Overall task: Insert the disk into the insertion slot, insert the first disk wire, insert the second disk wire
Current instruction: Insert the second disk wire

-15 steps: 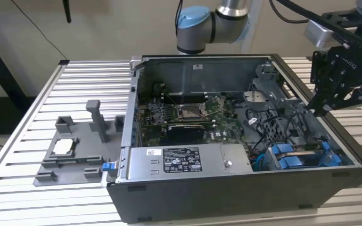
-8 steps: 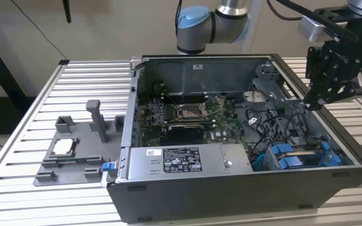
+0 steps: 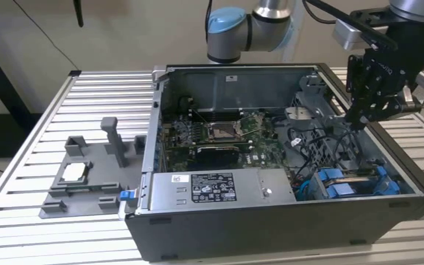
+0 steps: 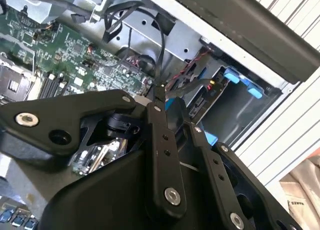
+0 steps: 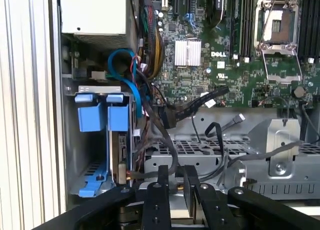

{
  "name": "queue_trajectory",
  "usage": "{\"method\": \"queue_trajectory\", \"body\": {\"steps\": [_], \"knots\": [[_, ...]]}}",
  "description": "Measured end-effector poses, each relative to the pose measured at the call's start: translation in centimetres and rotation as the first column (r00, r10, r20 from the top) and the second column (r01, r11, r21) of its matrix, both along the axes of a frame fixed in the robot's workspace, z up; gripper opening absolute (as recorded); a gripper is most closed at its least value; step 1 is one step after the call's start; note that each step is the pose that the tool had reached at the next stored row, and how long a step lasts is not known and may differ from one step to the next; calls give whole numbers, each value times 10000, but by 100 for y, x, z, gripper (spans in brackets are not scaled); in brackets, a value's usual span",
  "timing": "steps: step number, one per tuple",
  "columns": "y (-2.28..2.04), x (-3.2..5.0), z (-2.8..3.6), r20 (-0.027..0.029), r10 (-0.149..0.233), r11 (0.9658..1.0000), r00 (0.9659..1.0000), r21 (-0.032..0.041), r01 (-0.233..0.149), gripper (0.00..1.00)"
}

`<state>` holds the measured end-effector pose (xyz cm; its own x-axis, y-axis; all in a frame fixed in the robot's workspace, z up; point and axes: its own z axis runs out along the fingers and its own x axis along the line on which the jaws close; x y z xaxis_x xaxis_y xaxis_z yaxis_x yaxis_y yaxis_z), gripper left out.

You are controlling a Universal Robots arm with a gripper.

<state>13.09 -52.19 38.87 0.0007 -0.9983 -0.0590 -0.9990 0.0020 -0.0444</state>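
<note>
end effector tips part open over cables, connector hidden; disk edge-on

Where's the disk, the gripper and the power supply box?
disk [image 5: 118,118]: first wrist view, blue end tab.
gripper [image 3: 356,120]: exterior view, its lower tip.
power supply box [image 3: 212,186]: exterior view, printed label.

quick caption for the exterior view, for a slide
Arm's claw hangs over the open computer case, near the blue-framed disk seated inside.

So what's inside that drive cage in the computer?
The drive cage holds blue carrier tabs and the disk, seen edge-on; cables crowd beside it, so its connectors are hidden.
</note>
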Motion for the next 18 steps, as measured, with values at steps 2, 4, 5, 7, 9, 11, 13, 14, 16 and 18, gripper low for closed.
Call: {"method": "queue_trajectory", "body": {"steps": [2,4,5,7,9,11,13,14,16,18], "knots": [[-1,-49,5,40,0,10000,10000,0,0,27],[-2,-86,20,89,0,10000,10000,-2,0,27],[-2,-100,32,116,0,10000,9999,-1,0,27],[-1,-142,45,198,0,10000,9998,3,0,27],[-1,-199,49,315,1,10000,9995,1,-1,27],[-1,-254,50,457,0,10000,9990,1,0,27],[-2,-304,50,635,1,10000,9980,-1,-1,27],[-2,-326,50,703,2,10000,9975,-6,-1,27],[-1,-364,50,771,19,10000,9970,-44,-16,27],[-2,-394,50,794,81,9998,9968,-191,-66,27]]}}
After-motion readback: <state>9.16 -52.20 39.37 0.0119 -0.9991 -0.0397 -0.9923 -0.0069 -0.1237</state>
